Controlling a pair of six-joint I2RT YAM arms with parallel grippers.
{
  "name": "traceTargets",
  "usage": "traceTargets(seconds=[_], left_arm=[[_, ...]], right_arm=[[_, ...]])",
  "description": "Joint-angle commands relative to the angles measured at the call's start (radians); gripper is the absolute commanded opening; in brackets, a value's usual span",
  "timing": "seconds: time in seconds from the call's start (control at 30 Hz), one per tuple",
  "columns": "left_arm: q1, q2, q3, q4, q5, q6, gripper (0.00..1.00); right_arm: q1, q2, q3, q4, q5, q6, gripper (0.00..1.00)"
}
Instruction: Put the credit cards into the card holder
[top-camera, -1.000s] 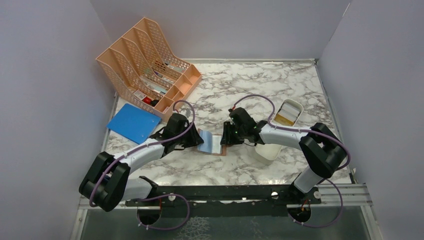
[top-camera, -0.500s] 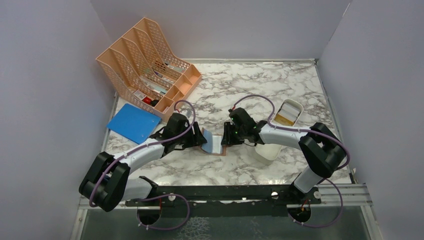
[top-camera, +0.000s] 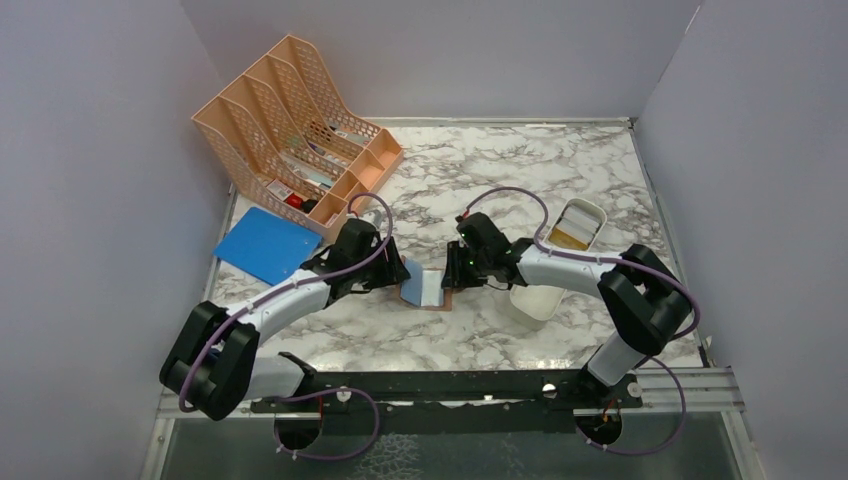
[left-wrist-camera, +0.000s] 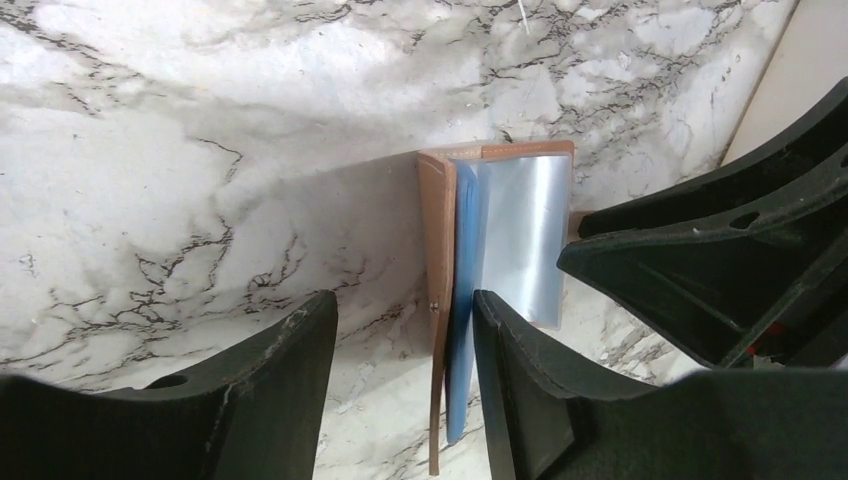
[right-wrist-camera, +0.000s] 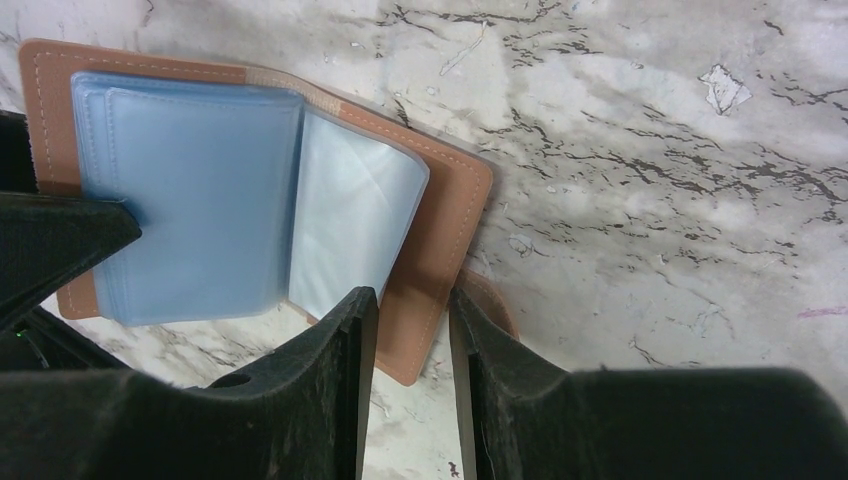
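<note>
Left gripper (left-wrist-camera: 400, 310): fingers well apart, straddling the raised left flap of the card holder (left-wrist-camera: 520, 230) without clamping it. The tan cover edge stands upright in the gap, and the blue lining lies against the inner face of the right-hand finger (left-wrist-camera: 510, 380).

Right gripper (right-wrist-camera: 412, 300): fingers only a narrow gap apart, set over the near right corner of the card holder's cover, which shows in that gap. Whether they pinch it or merely press on it cannot be told.

Card holder: half open on the marble table (top-camera: 600, 150), between the two grippers at centre. The right half lies flat, lining and clear sleeves facing up.

Credit cards (top-camera: 572, 237): yellowish and whitish, lying in a white tray (top-camera: 601, 215) to the right rear, well apart from the card holder.

Surroundings: a peach mesh file organiser (top-camera: 290, 120) stands at the left rear. A blue folder (top-camera: 265, 245) lies flat just in front of it, beside the left arm.
</note>
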Motion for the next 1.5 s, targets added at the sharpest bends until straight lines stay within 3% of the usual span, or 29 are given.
traceTargets(seconds=[0.0,0.17,0.33,0.43,0.6,0.73,1.0,1.03,1.1,1.23,1.33,1.47], left_arm=[[0.005,0.020,0.031,-0.023,-0.027,0.025,0.56],[0.005,0.043,0.039,-0.024,-0.021,0.038,0.49],[0.005,0.059,0.042,-0.025,-0.007,0.049,0.24],[0.005,0.051,0.038,-0.005,0.034,0.055,0.16],[0.005,0.017,0.032,-0.001,0.053,0.053,0.18],[0.005,0.020,0.030,0.003,0.071,0.051,0.39],[0.005,0.029,0.031,0.001,0.088,0.056,0.39],[0.005,0.027,0.034,-0.001,0.095,0.058,0.37],[0.005,0.025,0.039,-0.001,0.110,0.063,0.22],[0.005,0.025,0.051,-0.005,0.154,0.068,0.11],[0.004,0.026,0.056,-0.005,0.195,0.062,0.08],[0.005,0.024,0.076,-0.027,0.250,0.059,0.08]], right_arm=[[0.005,0.011,0.024,-0.015,0.010,-0.003,0.37],[0.005,0.005,0.035,-0.032,0.015,-0.004,0.37],[0.005,-0.003,0.048,-0.051,0.023,-0.005,0.37],[0.004,-0.019,0.065,-0.073,0.022,-0.010,0.37],[0.005,-0.089,0.100,-0.117,0.075,-0.048,0.39],[0.005,-0.156,0.123,-0.132,0.145,-0.151,0.41],[0.003,-0.347,0.047,-0.008,0.300,-0.524,0.42],[0.003,-0.365,0.038,0.002,0.358,-0.570,0.41],[0.003,-0.392,0.023,0.007,0.436,-0.661,0.40],[0.003,-0.379,0.046,-0.043,0.665,-0.760,0.39],[-0.017,-0.324,0.054,-0.051,0.825,-0.830,0.40],[-0.108,-0.280,0.049,-0.072,0.803,-0.879,0.42]])
